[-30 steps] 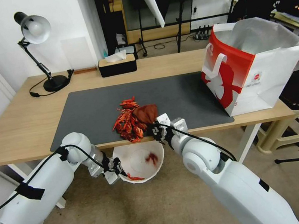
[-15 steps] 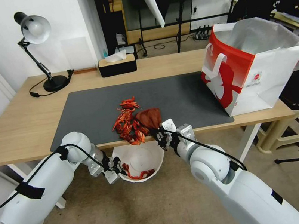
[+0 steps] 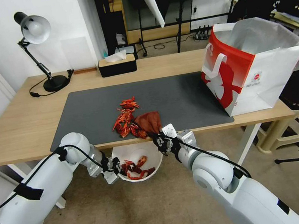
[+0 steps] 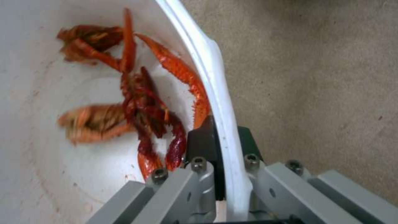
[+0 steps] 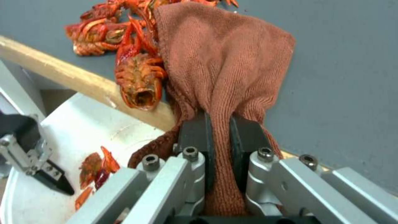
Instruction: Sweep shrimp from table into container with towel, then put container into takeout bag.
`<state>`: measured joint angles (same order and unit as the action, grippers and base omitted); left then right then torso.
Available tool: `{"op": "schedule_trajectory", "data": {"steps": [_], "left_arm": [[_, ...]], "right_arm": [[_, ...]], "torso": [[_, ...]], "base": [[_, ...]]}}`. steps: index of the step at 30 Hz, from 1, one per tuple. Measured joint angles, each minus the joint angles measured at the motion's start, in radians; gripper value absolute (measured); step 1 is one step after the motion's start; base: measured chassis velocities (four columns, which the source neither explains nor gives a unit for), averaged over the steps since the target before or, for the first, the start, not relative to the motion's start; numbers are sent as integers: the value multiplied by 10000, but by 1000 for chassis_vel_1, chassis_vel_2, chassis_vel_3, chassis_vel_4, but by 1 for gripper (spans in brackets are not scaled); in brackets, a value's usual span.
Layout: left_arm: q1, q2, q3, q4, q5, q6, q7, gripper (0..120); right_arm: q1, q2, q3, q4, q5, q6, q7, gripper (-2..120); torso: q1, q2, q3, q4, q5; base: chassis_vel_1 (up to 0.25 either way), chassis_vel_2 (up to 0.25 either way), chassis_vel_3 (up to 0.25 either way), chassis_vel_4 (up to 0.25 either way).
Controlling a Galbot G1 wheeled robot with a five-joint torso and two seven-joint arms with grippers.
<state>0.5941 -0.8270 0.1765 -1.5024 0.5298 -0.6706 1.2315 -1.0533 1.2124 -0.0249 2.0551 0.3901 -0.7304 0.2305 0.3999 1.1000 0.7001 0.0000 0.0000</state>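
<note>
Head view: right tool [image 3: 159, 139] clamps towel [image 3: 150, 121] – drag remaining shrimp [image 3: 125, 120] straight over table [image 3: 19, 125] edge, left tool [image 3: 116, 169] pinching container [image 3: 153, 162] rim – steady below

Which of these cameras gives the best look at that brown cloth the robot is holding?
The right wrist view: the towel is large there, pinched between the right gripper fingers. The head view shows it small at the table edge. The left wrist view looks into the container.
</note>
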Motion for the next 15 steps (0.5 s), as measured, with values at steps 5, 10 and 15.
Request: {"op": "schedule_trajectory", "data": {"steps": [5, 10, 15], "left_arm": [[-19, 19, 0, 0, -1, -5, -3, 0], [-70, 46, -1, 0, -17, -6, -4, 0], [-141, 87, 33, -41, -47, -5, 26, 0]], "right_arm": [[-106, -125, 8, 116, -89, 0, -144, 6], [-220, -271, 46, 246, -184, 0, -337, 6], [-501, -510, 177, 559, -409, -2, -758, 6]], "torso": [[0, 0, 0, 0, 0], [0, 0, 0, 0, 0], [0, 0, 0, 0, 0]], "base": [[0, 0, 0, 0], [0, 0, 0, 0], [0, 0, 0, 0]]}}
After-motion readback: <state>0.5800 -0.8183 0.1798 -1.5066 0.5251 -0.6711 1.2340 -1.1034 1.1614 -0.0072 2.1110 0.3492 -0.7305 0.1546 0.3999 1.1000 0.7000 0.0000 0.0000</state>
